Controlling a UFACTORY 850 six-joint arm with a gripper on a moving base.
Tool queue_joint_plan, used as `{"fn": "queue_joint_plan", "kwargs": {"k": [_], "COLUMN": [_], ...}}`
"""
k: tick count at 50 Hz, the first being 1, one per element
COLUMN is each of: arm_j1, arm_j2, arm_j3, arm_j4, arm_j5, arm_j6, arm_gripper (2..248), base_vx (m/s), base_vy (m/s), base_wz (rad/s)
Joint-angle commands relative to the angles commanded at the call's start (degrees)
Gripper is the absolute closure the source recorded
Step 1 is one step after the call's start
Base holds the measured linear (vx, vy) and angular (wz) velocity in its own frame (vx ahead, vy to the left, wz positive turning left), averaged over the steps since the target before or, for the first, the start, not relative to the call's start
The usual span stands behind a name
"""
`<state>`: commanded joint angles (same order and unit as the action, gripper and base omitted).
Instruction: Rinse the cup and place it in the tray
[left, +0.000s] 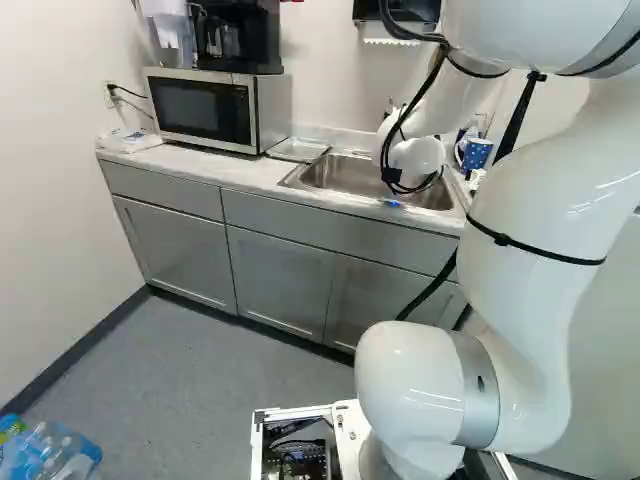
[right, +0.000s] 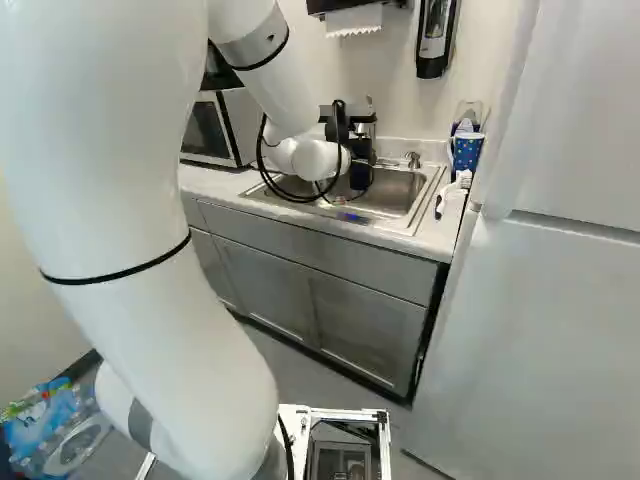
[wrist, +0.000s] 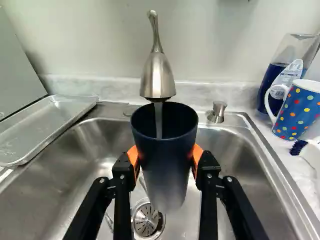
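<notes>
Two black fingers (wrist: 120, 192) of the end effector (wrist: 165, 161) hold the dark cup (wrist: 164, 165) from opposite sides, with its mouth upward, directly below the faucet (wrist: 158, 77). Such a position lets the water stream (wrist: 158, 120) fall inside, while the sink (wrist: 87, 145) underneath can catch any overflow. Beside the sink lies the metal tray (wrist: 42, 129), probably kept near for receiving the cup; emptying the cup first seems necessary, otherwise the tray may become wet.

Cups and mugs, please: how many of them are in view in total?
2. The dark cup is held between the fingers, under the faucet; the dotted blue mug stands on the counter beside the sink. The arm may hide others.
</notes>
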<state>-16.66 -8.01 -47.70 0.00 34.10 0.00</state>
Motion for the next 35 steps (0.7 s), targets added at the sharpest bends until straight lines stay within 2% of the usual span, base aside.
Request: {"fn": "queue_joint_plan", "kwargs": {"k": [35], "arm_j1": [0.0], "arm_j2": [0.0], "arm_j3": [0.0], "arm_j4": [0.0], "arm_j5": [0.0], "arm_j6": [0.0], "arm_gripper": [128], "base_vx": [0.000], "base_vy": [0.000], "base_wz": [0.000]}}
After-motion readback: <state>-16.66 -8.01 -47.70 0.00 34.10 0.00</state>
